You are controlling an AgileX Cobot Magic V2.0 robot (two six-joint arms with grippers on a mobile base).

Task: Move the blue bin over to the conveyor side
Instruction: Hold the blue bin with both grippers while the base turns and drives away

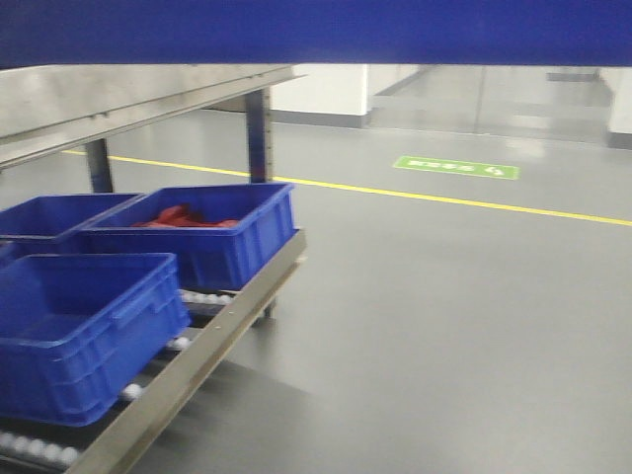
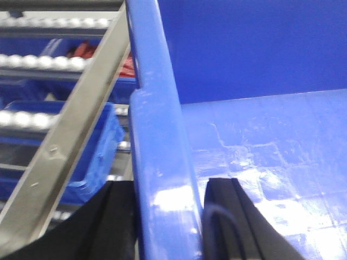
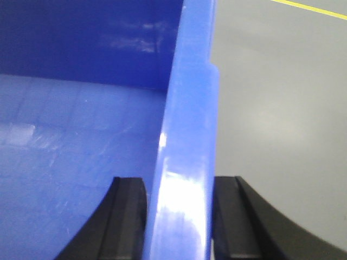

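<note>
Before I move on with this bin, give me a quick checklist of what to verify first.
1. Left gripper on the bin: fingers sit on both sides of the rim wall. Ok.
2. Right gripper on the opposite rim: fingers on both sides. Ok.
3. Bin contents: the inside that shows is bare. Ok.
4. Gap to the rack and its crates: the steel rail runs close beside the left rim. Cannot tell.
5. Floor to the right: nothing stands on it in the front view. Ok.
6. Conveyor in sight: the views don't settle it. Cannot tell.
</note>
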